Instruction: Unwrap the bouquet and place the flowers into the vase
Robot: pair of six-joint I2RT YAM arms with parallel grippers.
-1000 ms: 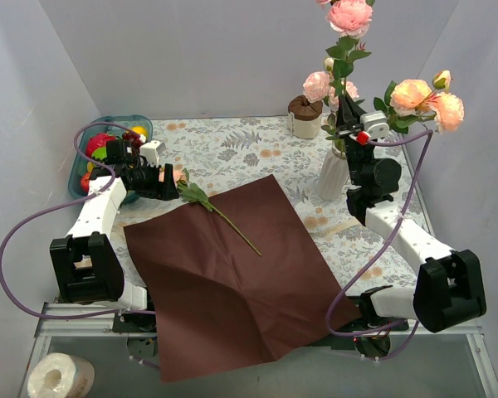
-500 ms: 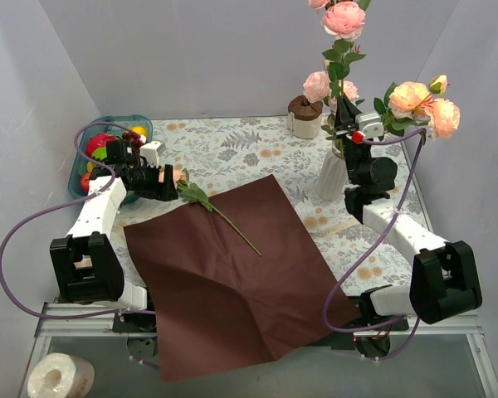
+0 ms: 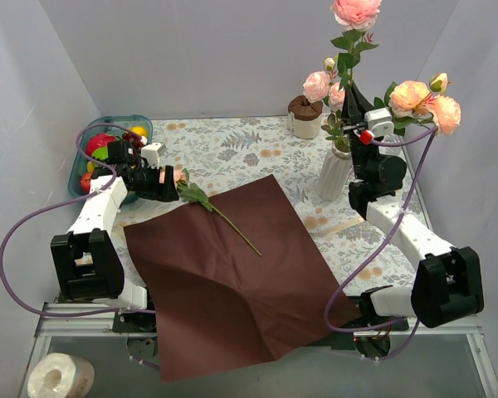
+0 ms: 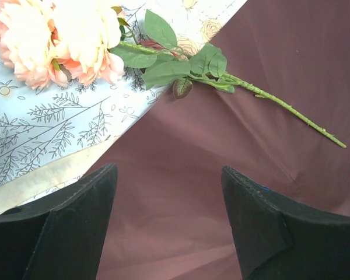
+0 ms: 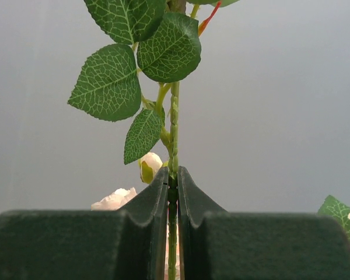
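Observation:
The bouquet's maroon wrapping paper (image 3: 232,282) lies spread flat on the table. One of the flowers (image 3: 203,199) lies across its far edge; its peach bloom (image 4: 58,41) is on the tablecloth and its stem (image 4: 280,104) on the paper (image 4: 233,175). My left gripper (image 3: 176,184) hovers open just near it, nothing between the jaws (image 4: 169,175). The white ribbed vase (image 3: 334,174) holds pink and peach flowers (image 3: 411,94). My right gripper (image 3: 354,104) is above the vase, shut on an upright green stem (image 5: 174,116) whose pink bloom (image 3: 354,10) stands at the top; the pinch point (image 5: 172,175) shows leaves above it.
A cream jar with a brown top (image 3: 303,116) stands behind the vase. A blue basket of toy fruit (image 3: 108,145) sits at the far left behind my left arm. Grey walls close in on three sides. A white roll (image 3: 60,375) lies below the table's near edge.
My right gripper has shifted a little right and up with the pink flower, tilting its stem over the vase. The left arm and the lying flower have not moved.

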